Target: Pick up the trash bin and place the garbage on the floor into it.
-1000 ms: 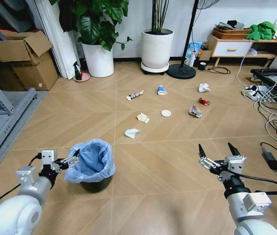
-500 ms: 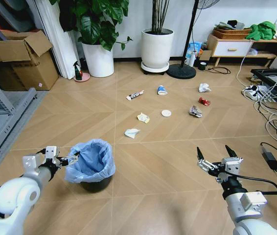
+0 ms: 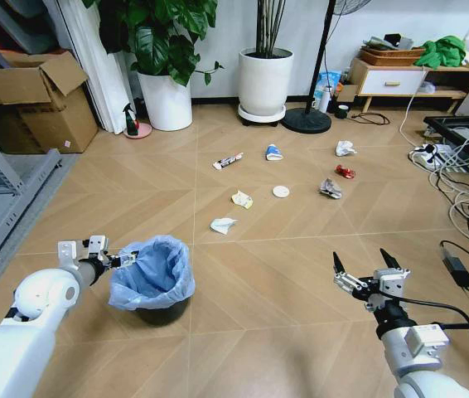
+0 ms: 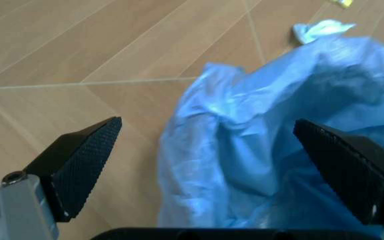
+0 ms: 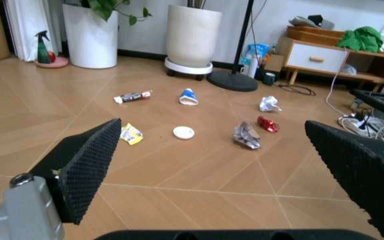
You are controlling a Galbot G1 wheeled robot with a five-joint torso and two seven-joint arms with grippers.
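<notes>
The trash bin, black with a crinkled light blue liner, stands on the floor at the near left. My left gripper is open at its left rim, and the liner's edge lies between the spread fingers. The garbage lies farther ahead: a white tube, a blue-white wrapper, a paper wad, a red packet, a silver packet, a round lid and two paper scraps. My right gripper hovers open at the near right, holding nothing.
Two white plant pots and a fan stand base line the far wall. A cardboard box and a metal shelf stand on the left. Cables and a power strip crowd the right. Bare floor lies between bin and litter.
My left arm has swung up and forward, and its gripper has come down while staying at the bin's left rim. The right gripper has barely shifted.
</notes>
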